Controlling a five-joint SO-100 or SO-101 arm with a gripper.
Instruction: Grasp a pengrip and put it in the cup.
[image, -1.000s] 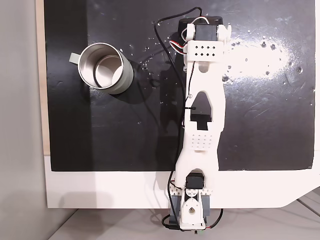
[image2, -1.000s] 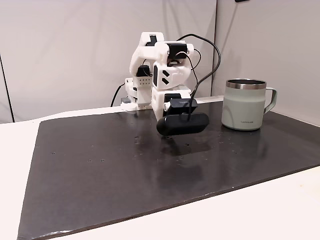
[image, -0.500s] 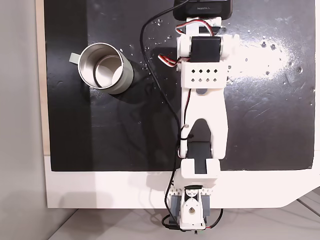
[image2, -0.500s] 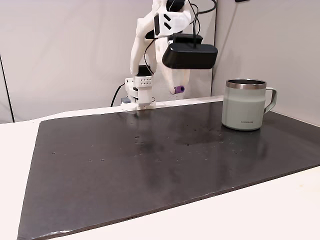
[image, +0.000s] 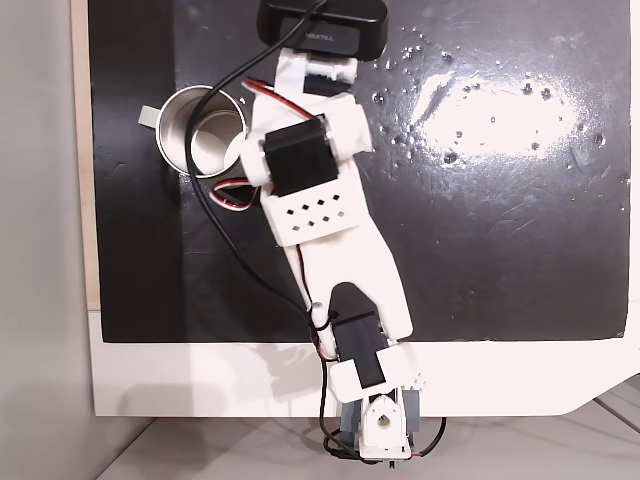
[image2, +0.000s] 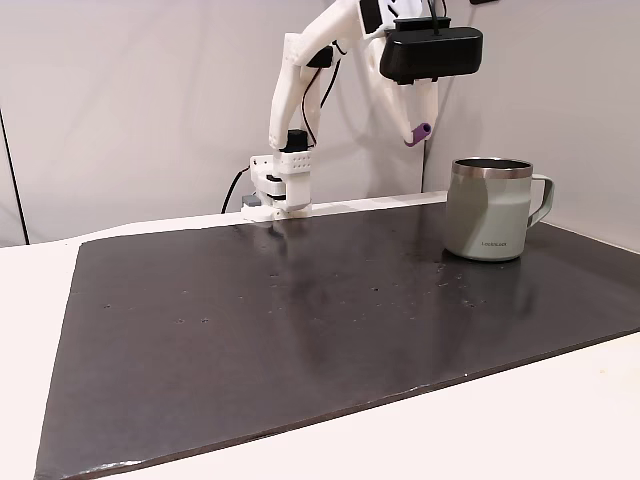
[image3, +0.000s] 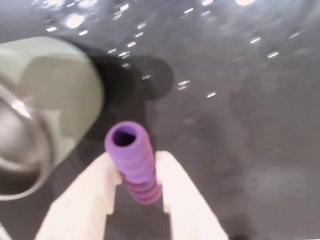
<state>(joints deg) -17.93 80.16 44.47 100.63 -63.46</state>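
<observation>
The purple ribbed pengrip (image3: 134, 162) is pinched between my two white fingers, hollow end up in the wrist view. My gripper (image3: 136, 172) is shut on it. From the side, the pengrip (image2: 418, 133) hangs high in the air, just left of and above the cup (image2: 492, 209). The silver-grey cup (image: 195, 135) stands upright on the black mat, its right side covered by the arm in the top-down fixed view. The cup (image3: 35, 105) fills the left of the wrist view, blurred.
The black mat (image: 520, 240) lies on a white table (image: 200, 380), speckled with white droplets at its far right. The arm base (image: 378, 430) is at the table's near edge, a black cable looping beside the cup. A grey wall stands behind.
The arm has lifted off the mat with the pengrip and swung towards the cup; the pengrip now hangs near the cup's rim.
</observation>
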